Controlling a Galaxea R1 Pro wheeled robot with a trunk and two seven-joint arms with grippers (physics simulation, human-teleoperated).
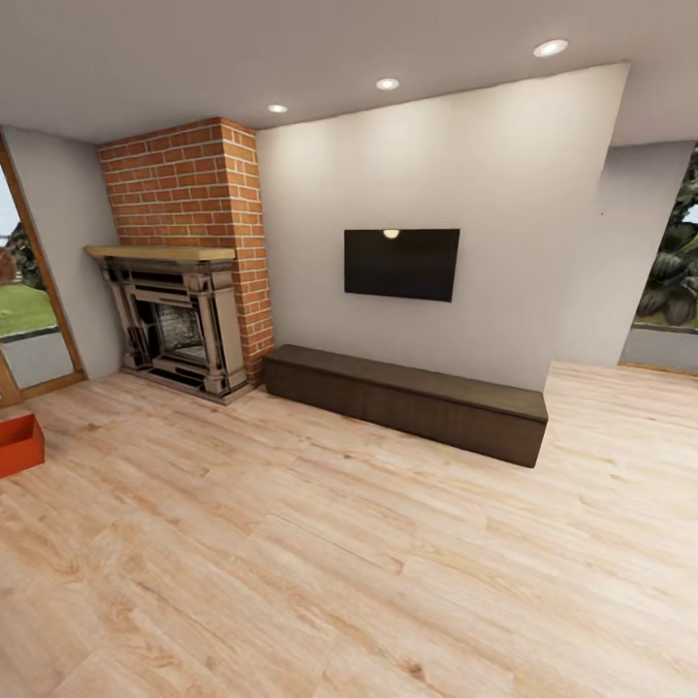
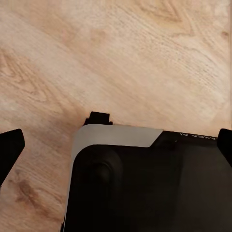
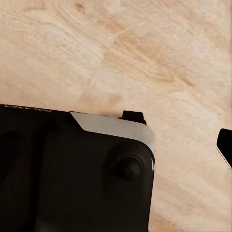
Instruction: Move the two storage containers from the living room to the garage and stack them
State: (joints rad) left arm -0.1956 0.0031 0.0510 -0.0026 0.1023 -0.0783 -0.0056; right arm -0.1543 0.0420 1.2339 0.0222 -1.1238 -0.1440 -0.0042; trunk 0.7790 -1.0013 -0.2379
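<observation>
**Living room in view, one orange-red container at the far left**

The head view looks across the living room's light wood plank floor (image 1: 388, 562). A brick fireplace (image 1: 189, 291) stands toward the left of the back wall, a black wall TV (image 1: 401, 264) hangs near the middle, and a long dark wooden bench (image 1: 407, 399) sits on the floor below the TV, against the wall. One orange-red storage container (image 1: 19, 444) rests on the plank floor at the left edge of the view, cut off by the frame, near the glass door (image 1: 24, 291).

The left wrist view shows the left end effector (image 2: 116, 145) with its two dark fingertips far apart at either side, released, over the robot's black-and-grey base (image 2: 145, 183) and the planks. In the right wrist view one fingertip (image 3: 224, 145) of the right end effector appears; whether it is released or clenched cannot be told.
</observation>
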